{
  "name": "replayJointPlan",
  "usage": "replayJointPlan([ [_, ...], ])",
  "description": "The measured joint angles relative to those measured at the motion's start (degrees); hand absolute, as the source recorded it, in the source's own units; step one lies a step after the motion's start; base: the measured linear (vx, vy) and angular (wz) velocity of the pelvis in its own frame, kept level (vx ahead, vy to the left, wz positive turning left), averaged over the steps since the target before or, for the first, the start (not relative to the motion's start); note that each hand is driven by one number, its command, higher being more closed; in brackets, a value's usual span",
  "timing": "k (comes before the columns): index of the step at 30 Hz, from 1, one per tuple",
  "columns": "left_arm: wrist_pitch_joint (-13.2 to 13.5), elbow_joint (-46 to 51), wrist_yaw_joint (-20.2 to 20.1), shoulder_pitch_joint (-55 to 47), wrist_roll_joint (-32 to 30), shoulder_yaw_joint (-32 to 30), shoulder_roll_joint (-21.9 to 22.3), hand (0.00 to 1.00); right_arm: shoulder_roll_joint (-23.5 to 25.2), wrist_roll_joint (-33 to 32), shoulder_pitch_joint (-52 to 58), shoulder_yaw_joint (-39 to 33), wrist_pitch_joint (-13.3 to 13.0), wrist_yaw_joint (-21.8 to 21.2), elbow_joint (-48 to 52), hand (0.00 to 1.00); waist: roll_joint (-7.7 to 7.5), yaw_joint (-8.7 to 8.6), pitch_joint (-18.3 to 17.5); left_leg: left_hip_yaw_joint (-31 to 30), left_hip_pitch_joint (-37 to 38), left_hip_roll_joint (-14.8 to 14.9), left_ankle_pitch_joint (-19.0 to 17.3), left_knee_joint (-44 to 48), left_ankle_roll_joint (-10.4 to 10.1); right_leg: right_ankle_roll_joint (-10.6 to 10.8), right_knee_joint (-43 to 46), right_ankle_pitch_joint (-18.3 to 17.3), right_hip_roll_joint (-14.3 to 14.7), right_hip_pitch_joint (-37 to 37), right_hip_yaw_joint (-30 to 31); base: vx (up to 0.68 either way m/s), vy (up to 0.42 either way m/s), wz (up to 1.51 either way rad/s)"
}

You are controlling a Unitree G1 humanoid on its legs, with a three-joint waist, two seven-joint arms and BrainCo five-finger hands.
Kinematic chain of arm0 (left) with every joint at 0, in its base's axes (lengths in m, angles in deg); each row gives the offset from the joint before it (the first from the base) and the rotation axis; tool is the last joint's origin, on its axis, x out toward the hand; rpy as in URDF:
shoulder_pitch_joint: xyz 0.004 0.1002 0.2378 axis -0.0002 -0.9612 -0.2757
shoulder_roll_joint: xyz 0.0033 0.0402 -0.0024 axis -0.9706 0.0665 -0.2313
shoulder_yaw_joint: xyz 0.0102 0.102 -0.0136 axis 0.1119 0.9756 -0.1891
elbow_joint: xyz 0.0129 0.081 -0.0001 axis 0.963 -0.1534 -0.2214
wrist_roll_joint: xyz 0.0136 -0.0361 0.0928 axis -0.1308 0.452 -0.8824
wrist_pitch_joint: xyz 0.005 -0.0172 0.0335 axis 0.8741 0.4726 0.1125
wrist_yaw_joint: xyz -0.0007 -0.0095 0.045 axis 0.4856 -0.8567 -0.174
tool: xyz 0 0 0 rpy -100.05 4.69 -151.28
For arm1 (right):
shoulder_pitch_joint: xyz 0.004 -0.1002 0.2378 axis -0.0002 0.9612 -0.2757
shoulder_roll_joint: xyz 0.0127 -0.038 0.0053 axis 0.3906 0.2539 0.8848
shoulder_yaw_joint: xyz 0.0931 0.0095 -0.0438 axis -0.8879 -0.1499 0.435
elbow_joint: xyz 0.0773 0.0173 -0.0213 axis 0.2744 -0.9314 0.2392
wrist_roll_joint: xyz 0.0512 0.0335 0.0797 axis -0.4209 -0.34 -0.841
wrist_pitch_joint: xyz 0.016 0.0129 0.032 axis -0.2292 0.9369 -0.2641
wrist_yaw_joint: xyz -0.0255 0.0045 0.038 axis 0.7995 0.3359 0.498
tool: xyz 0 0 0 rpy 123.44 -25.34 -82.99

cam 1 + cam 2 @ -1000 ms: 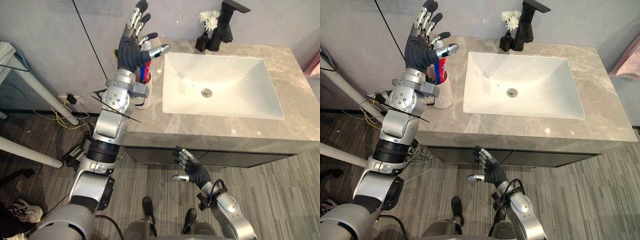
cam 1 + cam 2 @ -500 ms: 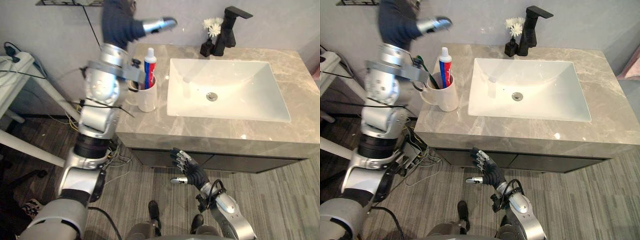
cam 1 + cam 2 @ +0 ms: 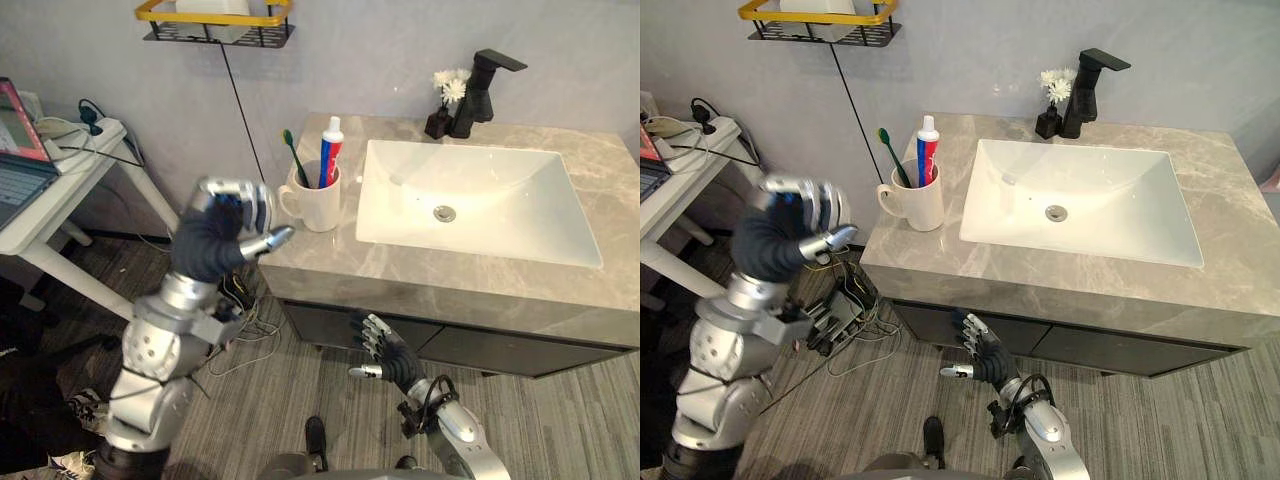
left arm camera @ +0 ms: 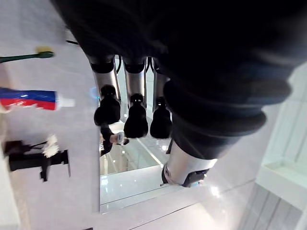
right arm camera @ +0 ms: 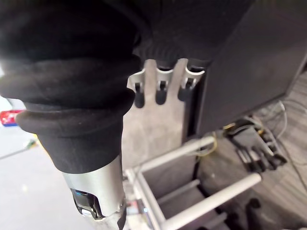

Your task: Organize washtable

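Two items, toothbrush (image 3: 293, 152) and toothpaste (image 3: 329, 150), stand in the mug (image 3: 318, 207).

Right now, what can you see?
Washtable: one, grey, by wall.
Sink: one, white, in washtable.
Tap: one, black, behind sink.
Vase: one, black, white flowers, beside tap.
Mug: one, white, washtable's left end.
Toothbrush: one, green, in mug.
Toothpaste: one, red-blue-white, in mug.
Shelf: one, black-yellow, on wall.
Side table: one, white, far left.
Left hand: one, fingers curled, empty, left of washtable.
Right hand: one, fingers open, under washtable's front.
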Motion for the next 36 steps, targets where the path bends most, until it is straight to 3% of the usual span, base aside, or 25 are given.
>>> replayJointPlan([
  [5, -1.2, -8.5, -0.9, 0.3, -3.5, 2.8, 3.5, 1.0, 0.1, 0.0, 0.0, -0.3, 0.0, 0.0, 0.0, 0.0, -0.29, -0.67, 0.0, 1.0, -0.2, 0.3, -0.1, 0.0, -0.1, 0.0, 0.4, 0.0, 0.0, -0.8, 0.6, 0.0, 0.012, -0.09],
  [12, -2.6, -18.7, -0.5, 7.0, -8.9, 4.0, 6.4, 1.0, 0.2, 0.5, -0.1, -0.4, 0.1, 0.2, 0.0, 0.0, -1.86, -1.3, 0.4, 3.6, -0.9, 0.8, 0.0, 0.3, 0.0, 0.4, 0.6, 0.7, 0.1, -2.6, 3.5, 0.04, 0.007, -0.18],
  [19, -2.6, -22.1, 1.3, 11.4, -10.6, 2.8, 7.1, 1.0, 0.7, 0.5, -1.0, -1.4, 0.1, 1.2, 0.4, 0.0, -3.53, -1.3, 2.0, 5.5, -1.5, 1.2, -0.1, 0.3, -0.2, 0.3, 0.9, 0.7, 0.1, -4.3, 5.2, 0.03, 0.005, -0.12],
  [36, -2.7, -27.7, 4.6, 17.8, -14.5, -2.8, 6.7, 1.0, 1.3, 0.5, -0.9, -2.6, 0.1, 1.7, 1.5, 0.0, -4.5, -1.42, 5.0, 5.7, -2.5, 1.4, -0.3, 0.3, -0.2, 0.3, 1.1, 0.8, 0.2, -5.4, 5.2, 0.0, 0.0, -0.01],
])
